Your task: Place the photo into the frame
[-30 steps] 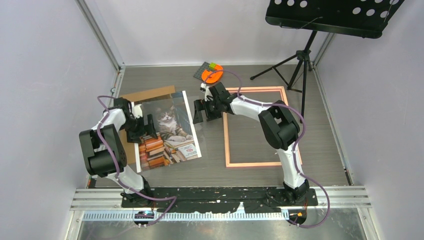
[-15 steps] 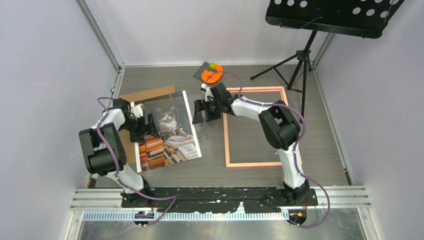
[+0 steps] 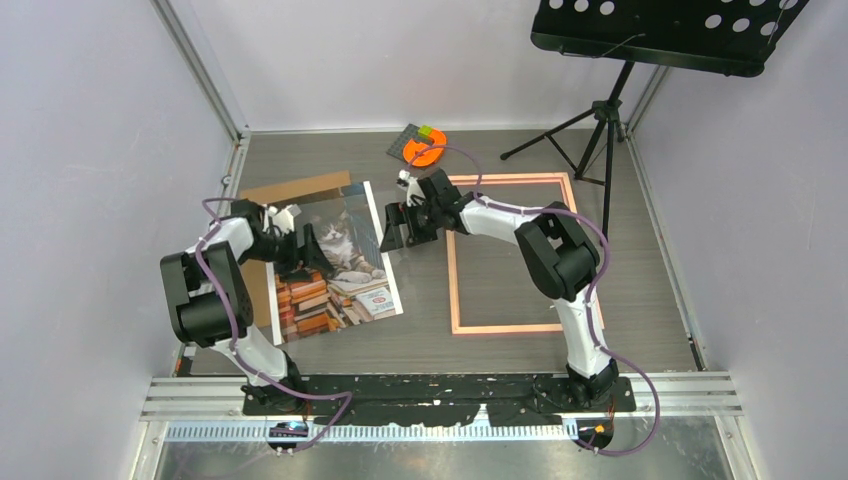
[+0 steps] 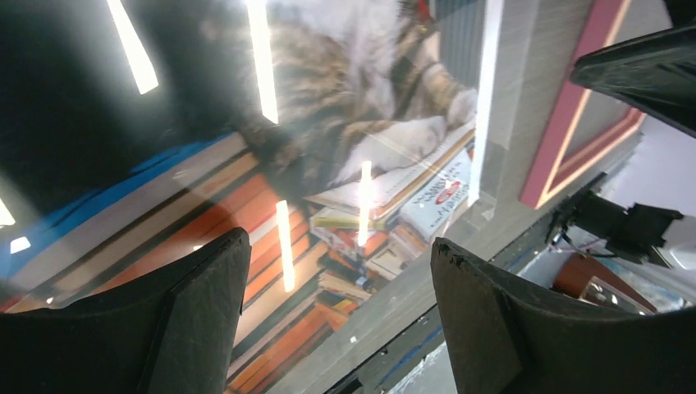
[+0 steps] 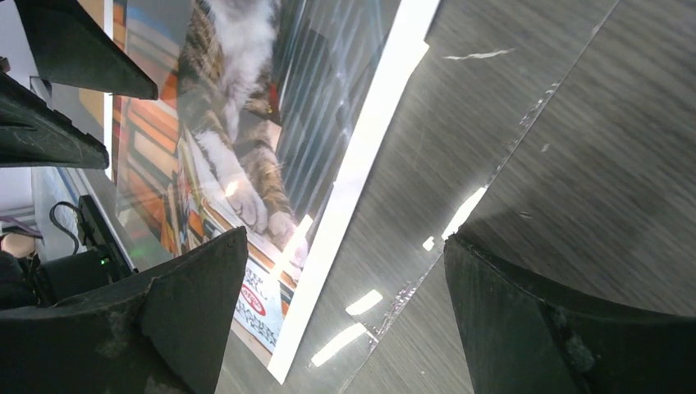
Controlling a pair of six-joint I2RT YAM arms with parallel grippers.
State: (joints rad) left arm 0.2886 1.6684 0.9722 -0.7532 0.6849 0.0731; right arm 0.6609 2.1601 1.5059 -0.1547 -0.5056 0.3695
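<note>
Lying flat, the photo (image 3: 340, 290) runs lengthwise near-to-far, its top farthest.

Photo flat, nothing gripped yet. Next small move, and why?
Probably lower the right gripper to the right white border of the photo and pinch it. The photo lies flat, left of the frame. The right gripper and the left gripper both have open fingers holding nothing, and the right one is nearest that edge.

- A robotics lab cell: plain pale walls (image 3: 90, 150) box in a grey wood-grain surface (image 3: 430, 340).
- Left arm (image 3: 205, 290) and right arm (image 3: 560, 260) are bolted to an aluminium rail (image 3: 440, 395) along its near edge.
- A music stand (image 3: 665, 35) stands at the far right corner.
</note>
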